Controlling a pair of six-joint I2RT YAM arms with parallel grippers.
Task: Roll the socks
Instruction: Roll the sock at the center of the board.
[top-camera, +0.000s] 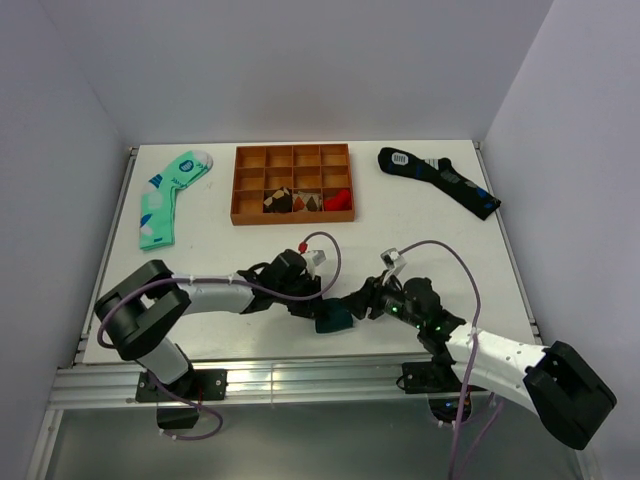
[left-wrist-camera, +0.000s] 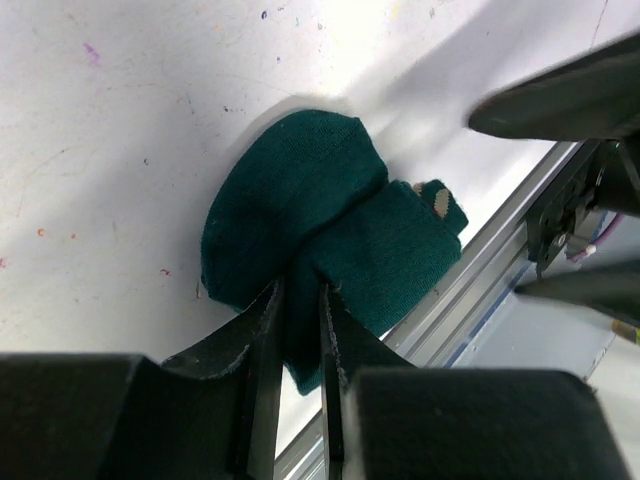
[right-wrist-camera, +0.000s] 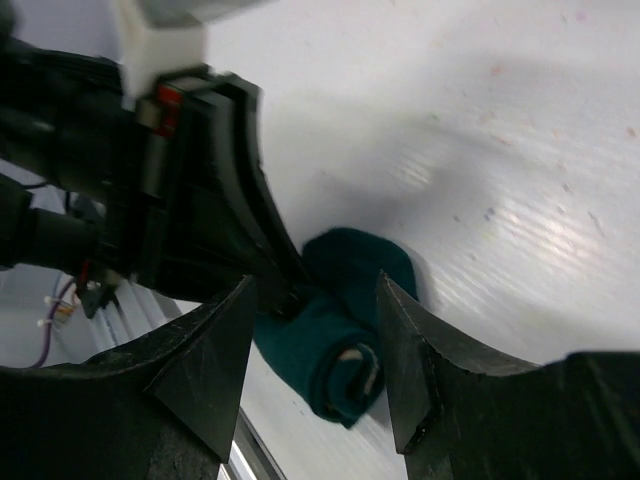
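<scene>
Top view: the socks (top-camera: 335, 320) are a dark teal bundle at the near edge of the tabletop (top-camera: 220, 250), between the two arms. Left arm lies low, folded back at the elbow, forearm running right; left pincer (top-camera: 318, 305) is on the bundle's left side. Right arm reaches in from the near right corner, forearm angled up-left; right pincer (top-camera: 362, 305) is just beside the bundle on its right. Only this view shows the rest: mint-green sock (top-camera: 165, 195) far left, orange compartment tray (top-camera: 293, 183) at back centre with a few small items in its front row, black sock (top-camera: 440, 180) back right. Pincer gaps are not readable from here.

Left wrist: this view settles the grip. Left pincer (left-wrist-camera: 297, 330) is nearly closed, fingers (left-wrist-camera: 265, 340) pinching a fold of the socks (left-wrist-camera: 320, 220). Bundle is rolled into a rounded lump with a flap toward the aluminium rail (left-wrist-camera: 500, 260) at the tabletop edge; small tan patch on that flap. Right pincer (left-wrist-camera: 560, 95) shows as two dark blurred fingers at the right, apart from the fabric.

Right wrist: right pincer (right-wrist-camera: 315, 290) is part open and holds nothing. The socks (right-wrist-camera: 350, 300) sit beyond the fingertips, framed in the gap. Left pincer (right-wrist-camera: 220, 200) comes in from the left, tips buried in the bundle. Roll end faces the camera, pale patch visible.
</scene>
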